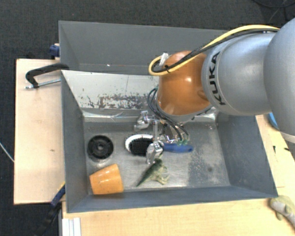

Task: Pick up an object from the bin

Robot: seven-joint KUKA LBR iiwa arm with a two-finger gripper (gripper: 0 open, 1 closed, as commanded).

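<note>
Jaws seen at far end of green toy lizard [154, 172]; whether clenched or released cannot be told. Lizard laid near front wall of bin [71, 146]. Orange cup [106, 179] left of lizard, blue piece [183, 149] behind-right.

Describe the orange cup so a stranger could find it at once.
Find the grey metal bin, then the lower left corner of its floor in the camera view. The orange cup lies there, below a black disc and left of a green toy. It is the only orange loose thing on the floor.
</note>
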